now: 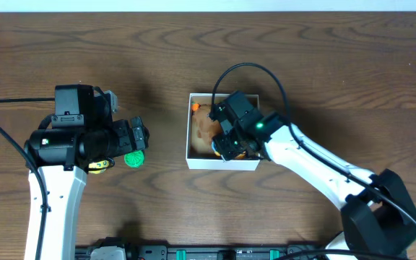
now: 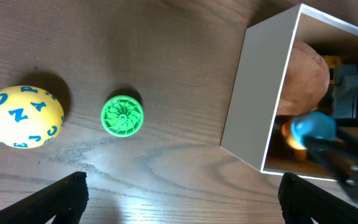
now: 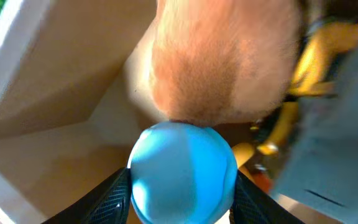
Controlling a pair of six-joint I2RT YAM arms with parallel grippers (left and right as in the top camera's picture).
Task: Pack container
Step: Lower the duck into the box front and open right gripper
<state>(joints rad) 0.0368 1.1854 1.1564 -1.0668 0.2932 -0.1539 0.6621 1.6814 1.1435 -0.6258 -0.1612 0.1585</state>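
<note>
The container (image 1: pixel 223 164) is a white-walled square box with a brown inside, at the table's middle; it also shows in the left wrist view (image 2: pixel 253 93) and right wrist view (image 3: pixel 55 93). Inside lie a brown furry toy (image 1: pixel 205 124) (image 3: pixel 222 62) and a yellow and grey toy (image 3: pixel 328 74). My right gripper (image 1: pixel 226 149) is inside the box, opening around a blue-ended toy (image 3: pixel 183 172) (image 2: pixel 312 127). My left gripper (image 2: pixel 179 196) is open and empty over bare table, left of the box. A green ridged disc (image 2: pixel 122 116) (image 1: pixel 133 158) and a yellow letter ball (image 2: pixel 23 116) lie ahead of it.
The yellow letter ball (image 1: pixel 101 165) lies partly under my left arm in the overhead view. The wooden table (image 1: pixel 323 65) spreads around the box. My right arm (image 1: pixel 316 162) reaches in from the lower right.
</note>
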